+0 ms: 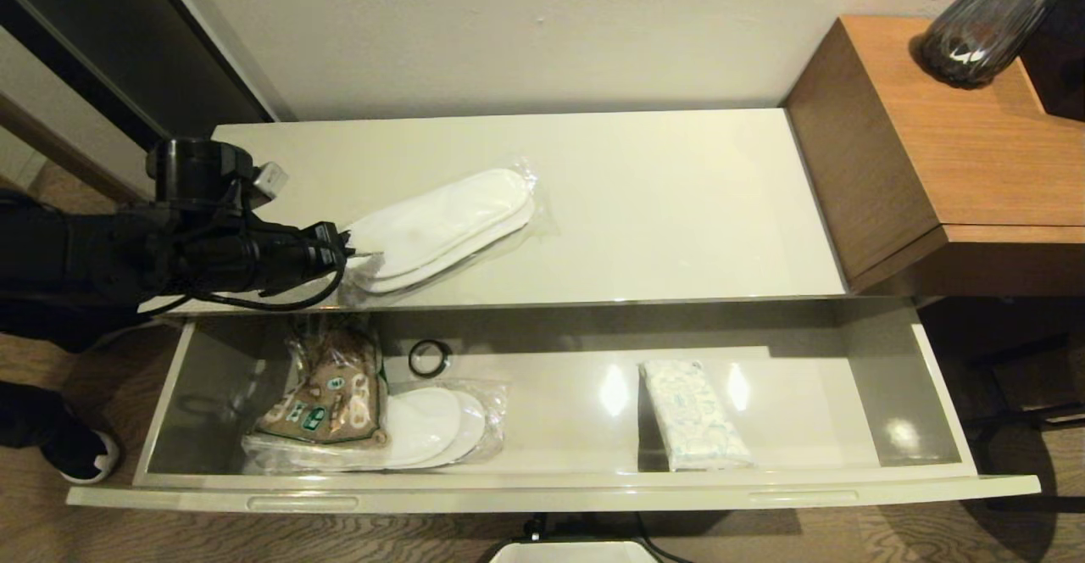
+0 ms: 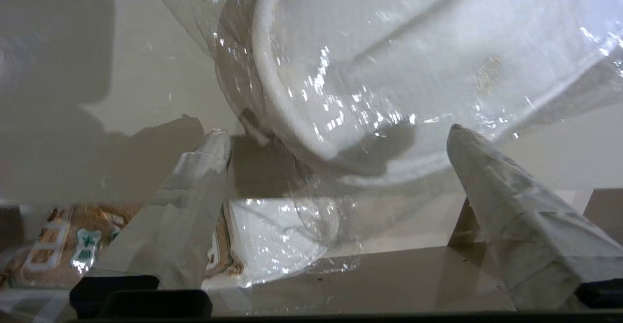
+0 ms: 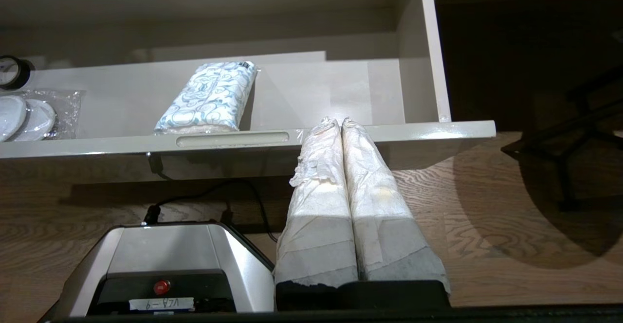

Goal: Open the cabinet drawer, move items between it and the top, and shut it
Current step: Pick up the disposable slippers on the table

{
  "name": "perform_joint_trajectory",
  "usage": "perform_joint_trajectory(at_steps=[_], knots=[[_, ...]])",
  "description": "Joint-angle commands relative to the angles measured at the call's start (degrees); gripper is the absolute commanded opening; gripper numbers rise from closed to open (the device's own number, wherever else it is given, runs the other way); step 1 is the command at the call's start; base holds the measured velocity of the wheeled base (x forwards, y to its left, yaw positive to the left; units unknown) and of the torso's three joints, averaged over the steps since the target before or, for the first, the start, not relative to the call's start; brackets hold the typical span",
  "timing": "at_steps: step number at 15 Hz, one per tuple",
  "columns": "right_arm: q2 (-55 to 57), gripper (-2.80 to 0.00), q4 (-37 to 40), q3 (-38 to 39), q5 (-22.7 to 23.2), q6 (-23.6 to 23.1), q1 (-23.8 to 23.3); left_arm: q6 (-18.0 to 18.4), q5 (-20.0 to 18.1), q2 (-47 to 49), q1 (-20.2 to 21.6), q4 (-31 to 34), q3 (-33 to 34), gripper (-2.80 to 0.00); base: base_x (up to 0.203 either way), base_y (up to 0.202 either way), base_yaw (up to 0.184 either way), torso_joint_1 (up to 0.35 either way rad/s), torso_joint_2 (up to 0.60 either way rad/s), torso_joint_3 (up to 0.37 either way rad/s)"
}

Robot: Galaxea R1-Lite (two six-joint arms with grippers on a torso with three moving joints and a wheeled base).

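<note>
Left pincer (image 1: 360, 251): standing wide open at the near left edge of the top (image 1: 661, 198), gripping nothing; in the left wrist view the two wrapped fingers (image 2: 194, 187) are flanking the heel end of the wrapped slippers (image 1: 445, 228), one finger apart from the wrap, contact of the other not clear.
Slippers on top: lying flat on the glossy surface, the plastic wrap's tail reaching the front edge beside the pincer.
Right pincer (image 3: 340, 124): sitting shut and empty, parked low in front of the cabinet drawer (image 1: 542, 482), near its right handle slot (image 3: 232, 139).
Drawer: standing pulled fully out.
Drawer contents: a second pair of slippers (image 1: 424, 429) lying at the left under a brown printed packet (image 1: 326, 389); a small black ring (image 1: 430, 357) just behind them; the tissue pack (image 1: 695, 415) lying right of centre, well apart from the rest.
Step in hand: judging by the open fingers around the pair, the slippers look either just set down on the top or about to be taken; cannot tell which.
Next move calls for: if set down, backing the left arm clear without dragging the loose wrap, then reaching down into the drawer, most likely for the tissue pack, keeping above the drawer's front.
</note>
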Motion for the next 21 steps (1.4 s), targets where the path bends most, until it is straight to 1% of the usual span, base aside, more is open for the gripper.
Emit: perform_joint_trajectory(at_steps=[1,4,9,13,14,21], knots=[[0.1,-2.80,0.0,0.2,0.0,0.0,0.0,-0.1,0.1,3.1,-0.3,-0.2,-2.7,0.00,0.000,0.000,0.000,0.000,0.00,0.000],[0.1,-2.80,0.0,0.2,0.0,0.0,0.0,-0.4,0.1,6.3,-0.5,-0.5,-5.8,0.00,0.000,0.000,0.000,0.000,0.00,0.000],[0.1,-2.80,0.0,0.2,0.0,0.0,0.0,-0.6,0.0,7.4,-1.4,-0.6,-4.9,0.00,0.000,0.000,0.000,0.000,0.00,0.000],[0.1,-2.80,0.0,0.2,0.0,0.0,0.0,-0.3,0.0,8.1,-2.4,-0.7,-6.0,0.00,0.000,0.000,0.000,0.000,0.00,0.000],[0.1,-2.80,0.0,0.2,0.0,0.0,0.0,-0.2,0.3,8.5,-2.9,-0.7,-6.0,-2.80,0.000,0.000,0.000,0.000,0.00,0.000],[0.0,-2.80,0.0,0.2,0.0,0.0,0.0,0.0,0.6,7.8,-3.3,-0.7,-5.3,-2.80,0.000,0.000,0.000,0.000,0.00,0.000]])
